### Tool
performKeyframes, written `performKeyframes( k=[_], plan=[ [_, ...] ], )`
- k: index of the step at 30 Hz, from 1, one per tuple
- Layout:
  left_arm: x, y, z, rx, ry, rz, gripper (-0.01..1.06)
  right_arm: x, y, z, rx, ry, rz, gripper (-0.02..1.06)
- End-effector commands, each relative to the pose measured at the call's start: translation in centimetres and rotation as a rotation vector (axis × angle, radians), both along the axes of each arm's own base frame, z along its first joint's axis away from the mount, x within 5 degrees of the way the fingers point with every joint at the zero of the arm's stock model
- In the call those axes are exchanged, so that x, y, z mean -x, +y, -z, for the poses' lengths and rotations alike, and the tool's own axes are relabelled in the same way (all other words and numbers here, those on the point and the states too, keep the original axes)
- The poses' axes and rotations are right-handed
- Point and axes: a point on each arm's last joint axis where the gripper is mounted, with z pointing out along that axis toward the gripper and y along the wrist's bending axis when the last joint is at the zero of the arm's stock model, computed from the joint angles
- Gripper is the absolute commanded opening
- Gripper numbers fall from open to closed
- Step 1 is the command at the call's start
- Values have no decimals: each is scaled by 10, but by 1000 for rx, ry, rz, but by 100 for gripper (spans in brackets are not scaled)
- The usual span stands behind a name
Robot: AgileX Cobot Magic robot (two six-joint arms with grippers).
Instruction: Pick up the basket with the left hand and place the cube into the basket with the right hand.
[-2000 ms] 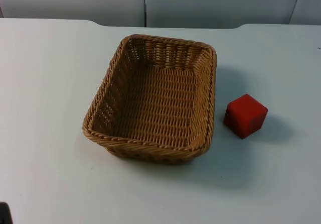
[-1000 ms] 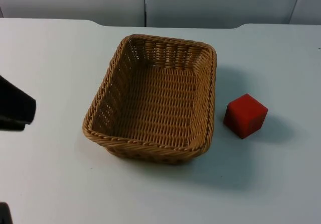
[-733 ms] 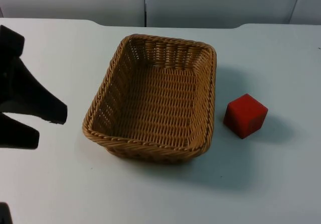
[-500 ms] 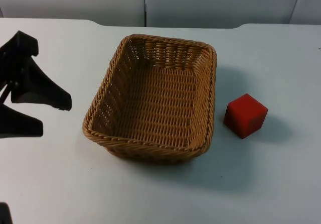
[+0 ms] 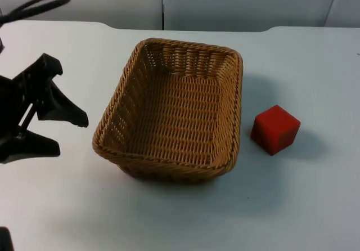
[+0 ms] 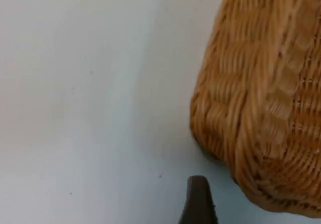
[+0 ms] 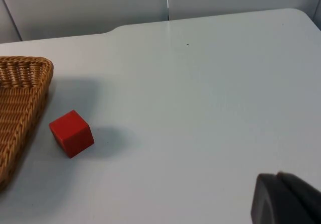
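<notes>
basket: woven wicker basket (image 5: pixel 174 113) sits flat on the white counter (image 5: pixel 304 206), roughly mid-counter, nothing inside it, just bare weave on the floor of it.
cube: red cube (image 5: pixel 275 129) is on the counter just off the basket's right-hand wall, close but not touching. So yeah, not in the basket.
left gripper: left gripper (image 5: pixel 70 134) is over the counter just beside the basket's left wall, fingers (image 5: pixel 62 110) about half open, gripping nothing, not touching the rim from what I can see.
right gripper: only one dark fingertip pokes into the right wrist view, and that gripper is closed. That arm is waiting, well back from the cube.
cut off: left arm runs out of the top view's edge.
hard to make out: left wrist view has one basket corner (image 6: pixel 261 108) up close plus a fingertip near its base; can't say if they touch.
view differences: right wrist view catches the cube (image 7: pixel 71 132) beside the basket's end (image 7: pixel 20 103); the left wrist view gets the basket's outside wall.
</notes>
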Motion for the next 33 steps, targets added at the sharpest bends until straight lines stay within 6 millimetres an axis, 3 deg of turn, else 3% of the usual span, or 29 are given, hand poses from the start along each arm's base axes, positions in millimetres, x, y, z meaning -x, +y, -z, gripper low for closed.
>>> performKeyframes(
  k=[1,8,20,29,31,32,33],
  plan=[
    [-5,-2,6,-2,12,2,60,-1,0,0,7,-7,11,0],
    [-12,-6,14,16,19,45,60,-1,0,0,7,-7,11,0],
    [-26,-47,16,-14,-31,179,60,-1,0,0,7,-7,11,0],
    [-28,-47,28,-37,8,161,60,-1,0,0,7,-7,11,0],
    [-29,-46,29,-55,5,151,52,-1,0,0,7,-7,11,0],
    [-30,-44,30,-72,2,142,42,-1,0,0,7,-7,11,0],
    [-30,-44,30,-72,2,142,42,-1,0,0,7,-7,11,0]
  ],
)
